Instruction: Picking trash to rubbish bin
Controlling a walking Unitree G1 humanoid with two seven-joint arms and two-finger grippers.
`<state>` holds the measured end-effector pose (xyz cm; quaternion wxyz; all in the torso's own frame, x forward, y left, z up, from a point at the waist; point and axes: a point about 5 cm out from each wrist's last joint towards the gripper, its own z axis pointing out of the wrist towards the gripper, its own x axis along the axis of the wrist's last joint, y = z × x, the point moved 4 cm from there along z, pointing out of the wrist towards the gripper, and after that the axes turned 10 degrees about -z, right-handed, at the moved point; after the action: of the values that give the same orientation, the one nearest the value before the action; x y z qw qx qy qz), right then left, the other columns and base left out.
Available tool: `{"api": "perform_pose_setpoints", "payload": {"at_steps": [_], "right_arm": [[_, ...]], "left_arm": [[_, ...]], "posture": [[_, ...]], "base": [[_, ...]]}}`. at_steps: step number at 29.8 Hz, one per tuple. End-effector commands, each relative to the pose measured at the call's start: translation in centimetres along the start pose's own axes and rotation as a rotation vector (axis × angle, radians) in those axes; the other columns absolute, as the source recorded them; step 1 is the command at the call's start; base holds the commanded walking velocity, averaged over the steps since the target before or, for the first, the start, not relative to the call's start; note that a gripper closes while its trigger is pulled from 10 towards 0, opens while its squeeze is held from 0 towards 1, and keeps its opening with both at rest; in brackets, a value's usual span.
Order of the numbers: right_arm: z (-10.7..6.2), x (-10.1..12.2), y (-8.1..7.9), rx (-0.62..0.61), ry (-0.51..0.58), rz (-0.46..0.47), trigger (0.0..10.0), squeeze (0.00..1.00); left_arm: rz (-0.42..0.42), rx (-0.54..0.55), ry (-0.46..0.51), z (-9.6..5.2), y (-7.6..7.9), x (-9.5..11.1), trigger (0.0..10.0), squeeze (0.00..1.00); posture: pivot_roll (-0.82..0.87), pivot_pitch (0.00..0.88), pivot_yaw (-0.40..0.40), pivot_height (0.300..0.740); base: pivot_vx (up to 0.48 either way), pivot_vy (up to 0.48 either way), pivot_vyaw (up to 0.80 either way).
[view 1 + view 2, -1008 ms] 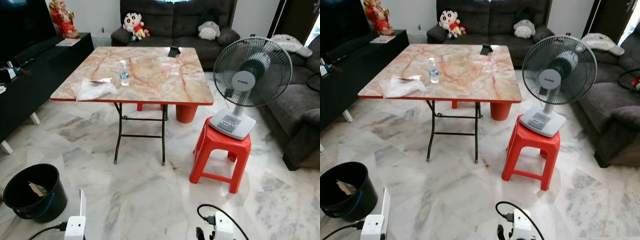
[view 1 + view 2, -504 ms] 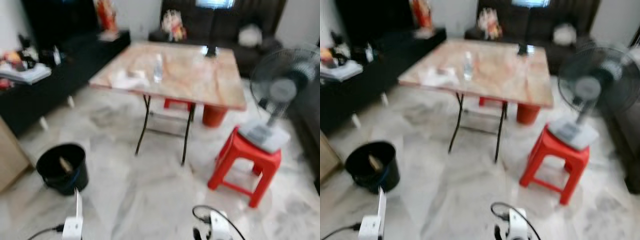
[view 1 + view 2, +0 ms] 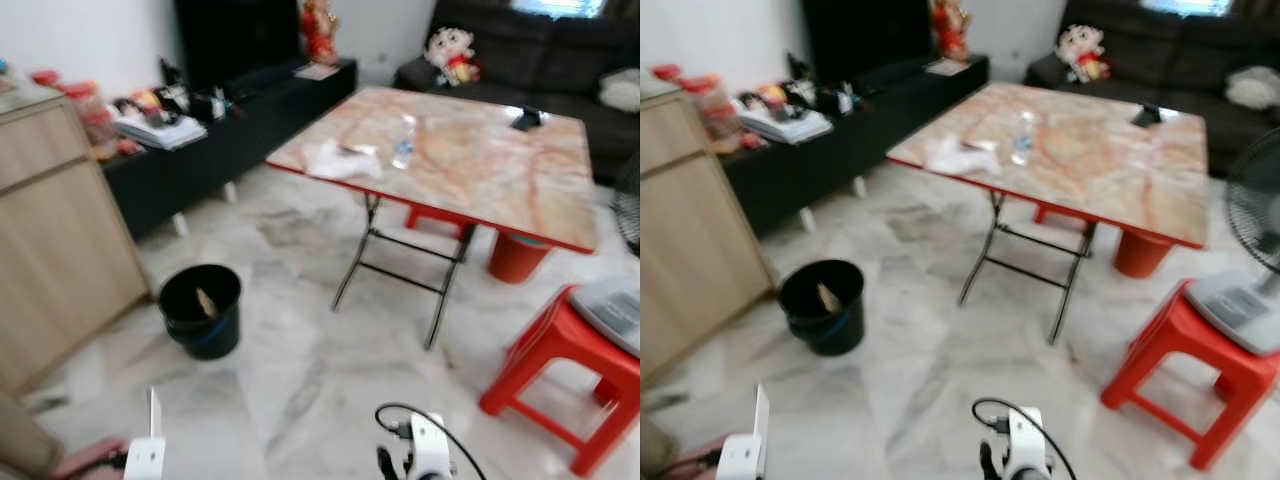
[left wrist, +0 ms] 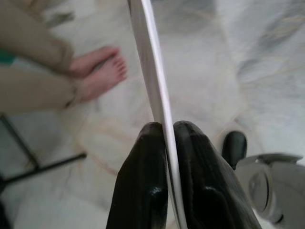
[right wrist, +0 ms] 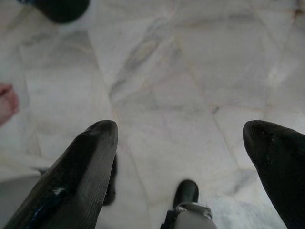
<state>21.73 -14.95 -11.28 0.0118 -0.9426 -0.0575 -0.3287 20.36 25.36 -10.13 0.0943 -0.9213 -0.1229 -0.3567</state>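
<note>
While both arms hang low over the marble floor (image 3: 300, 380):
Left gripper (image 4: 164, 138): clenched on a thin white card (image 4: 152, 71), edge-on between its fingers.
Right gripper (image 5: 181, 143): released, fingers wide apart above the floor.
Bin: black bucket (image 3: 202, 310) on the floor near the wooden cabinet (image 3: 55, 230), scrap inside.
Tabletop (image 3: 500, 170): crumpled plastic wrapper (image 3: 335, 158) beside a water bottle (image 3: 403, 145).
Person: bare foot (image 4: 97, 76) on the floor.

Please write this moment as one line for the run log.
left gripper: shut on flat white piece | right gripper: open, nothing held | black bin: on floor ahead-left
</note>
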Motion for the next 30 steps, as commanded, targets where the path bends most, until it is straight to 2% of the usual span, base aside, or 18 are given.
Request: {"api": "perform_pose_setpoints", "payload": {"at_steps": [1,5,20,27,30], "right_arm": [[0.06,0.25,-0.05,0.000,0.003,-0.002,10.0,0.00],[0.06,0.26,-0.02,-0.003,0.003,-0.002,10.0,0.00],[0.15,0.71,-0.39,0.007,0.017,0.024,10.0,0.00],[0.12,0.71,-0.25,0.000,0.023,-0.025,10.0,0.00],[0.11,0.69,-0.35,0.006,0.024,-0.015,10.0,0.00]], "left_arm": [[0.001,0.014,0.001,0.02,-0.28,0.09,10.0,0.00],[0.001,0.016,0.001,0.02,-0.28,0.08,10.0,0.00],[0.002,0.032,-0.003,-0.01,-0.39,-0.09,10.0,0.00],[0.004,0.034,-0.003,-0.02,-0.40,-0.12,10.0,0.00],[0.004,0.034,-0.003,-0.03,-0.41,-0.12,10.0,0.00]], "posture": [[0.02,0.000,0.003,0.740],[0.02,0.000,0.002,0.740],[0.02,0.000,0.000,0.740],[0.02,0.000,0.001,0.740],[0.02,0.000,0.001,0.740]], "base": [[0.292,0.000,0.80],[0.299,0.000,0.71],[0.308,0.000,0.00],[0.314,0.000,0.00],[0.312,0.000,0.00]]}}
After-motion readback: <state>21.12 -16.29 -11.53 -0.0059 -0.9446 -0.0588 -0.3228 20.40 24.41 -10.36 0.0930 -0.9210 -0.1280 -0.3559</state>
